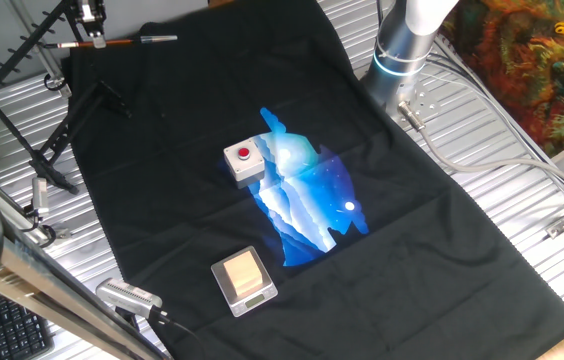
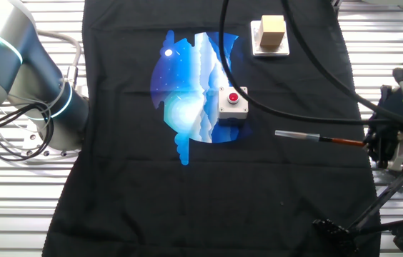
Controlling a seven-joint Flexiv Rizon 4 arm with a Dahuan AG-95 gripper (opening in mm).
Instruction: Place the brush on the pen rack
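The brush [image 1: 122, 42] hangs level in the air at the far left corner of the table, its reddish-brown handle in my gripper [image 1: 91, 36] and its pale end pointing over the black cloth. My gripper is shut on the brush's handle. The pen rack [image 1: 24, 52] is a black toothed bar slanting up just left of the gripper, with legs splayed onto the cloth. In the other fixed view the brush [image 2: 316, 137] sticks out leftward from the gripper [image 2: 373, 145] at the right edge. Only the pen rack's legs and foot [image 2: 362, 214] show there. Whether the brush touches the teeth is unclear.
A grey box with a red button [image 1: 244, 160] sits mid-cloth on a blue print. A small scale carrying a wooden block [image 1: 243, 278] is nearer the front. The arm's base [image 1: 402, 50] stands at the back right, with cables alongside. A thick black cable [image 2: 287, 107] crosses the other view.
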